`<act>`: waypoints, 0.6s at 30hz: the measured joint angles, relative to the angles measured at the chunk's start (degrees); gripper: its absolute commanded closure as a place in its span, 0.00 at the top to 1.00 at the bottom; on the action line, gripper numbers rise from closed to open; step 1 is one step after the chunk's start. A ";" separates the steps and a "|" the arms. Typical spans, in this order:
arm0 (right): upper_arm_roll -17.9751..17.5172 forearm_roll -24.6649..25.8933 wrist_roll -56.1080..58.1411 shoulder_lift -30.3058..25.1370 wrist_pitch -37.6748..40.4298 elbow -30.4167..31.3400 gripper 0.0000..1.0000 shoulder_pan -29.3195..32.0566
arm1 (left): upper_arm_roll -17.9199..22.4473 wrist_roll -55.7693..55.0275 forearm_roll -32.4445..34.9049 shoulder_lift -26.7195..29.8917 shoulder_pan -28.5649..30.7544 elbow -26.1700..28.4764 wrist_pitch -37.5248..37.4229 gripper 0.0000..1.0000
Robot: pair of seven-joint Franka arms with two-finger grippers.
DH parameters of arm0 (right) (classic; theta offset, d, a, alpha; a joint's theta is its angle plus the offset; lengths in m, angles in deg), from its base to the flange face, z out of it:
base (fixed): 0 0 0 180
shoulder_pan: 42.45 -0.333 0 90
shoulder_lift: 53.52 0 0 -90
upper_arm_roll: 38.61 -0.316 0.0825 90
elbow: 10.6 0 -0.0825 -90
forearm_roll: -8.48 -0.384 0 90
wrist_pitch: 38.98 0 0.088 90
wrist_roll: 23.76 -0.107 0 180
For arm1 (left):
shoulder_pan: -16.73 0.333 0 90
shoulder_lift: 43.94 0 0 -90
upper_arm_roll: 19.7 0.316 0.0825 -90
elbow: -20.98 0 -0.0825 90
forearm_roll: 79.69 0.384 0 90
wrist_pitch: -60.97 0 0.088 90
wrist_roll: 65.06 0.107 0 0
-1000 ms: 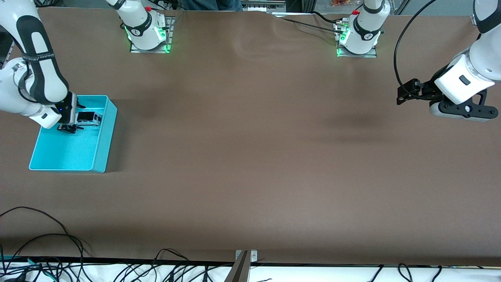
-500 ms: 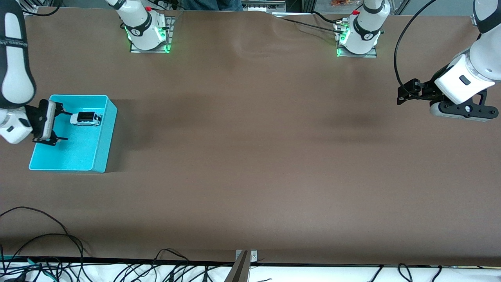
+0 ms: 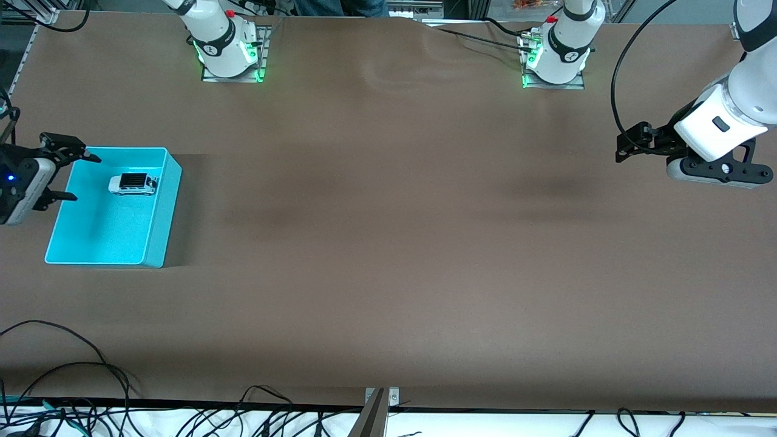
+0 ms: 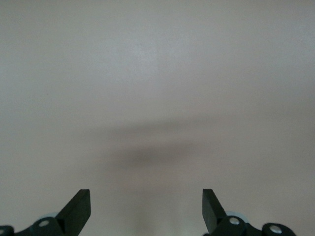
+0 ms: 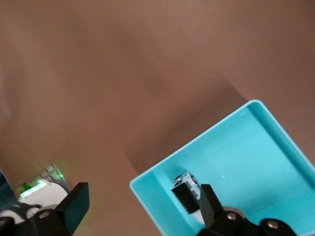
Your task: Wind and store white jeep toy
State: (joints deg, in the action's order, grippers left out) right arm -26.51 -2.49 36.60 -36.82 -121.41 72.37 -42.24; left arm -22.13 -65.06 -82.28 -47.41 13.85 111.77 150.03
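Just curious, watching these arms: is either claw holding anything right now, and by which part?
Nothing is held. The right gripper is open at the turquoise bin's edge; the white jeep toy lies loose inside. The left gripper waits open over bare table.

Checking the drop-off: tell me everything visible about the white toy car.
The toy car is a tiny white jeep with a black rectangular roof panel and dark wheels; it looks like plastic. It sits upright on its wheels on the floor of the turquoise bin, in the part of the bin farther from the front camera, lengthwise along the table. Nothing grips it: the right hand is open at the bin's outer edge, apart from the car.
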 measured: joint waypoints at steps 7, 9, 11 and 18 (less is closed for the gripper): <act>-0.04 0.49 -7.04 0.07 0.74 -3.81 1.00 -1.91 | 0.00 0.00 0.00 0.00 0.00 0.00 0.00 1.00; -0.04 0.89 -8.65 0.08 0.79 -4.61 1.00 -2.23 | 0.00 0.00 0.00 0.00 0.00 0.00 0.00 1.00; -0.04 1.55 -10.98 0.08 0.89 -5.20 1.00 -2.61 | 0.00 0.00 0.00 0.00 0.00 0.00 0.00 1.00; -0.06 2.48 -18.03 0.15 1.22 -5.65 1.00 -4.09 | 0.00 0.00 0.00 0.01 0.00 0.00 0.00 1.00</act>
State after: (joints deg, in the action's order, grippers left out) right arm -26.57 -0.01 18.57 -36.67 -120.18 66.71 -46.33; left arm -22.13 -65.06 -82.28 -47.41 13.85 111.77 150.03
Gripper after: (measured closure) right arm 0.000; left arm 0.000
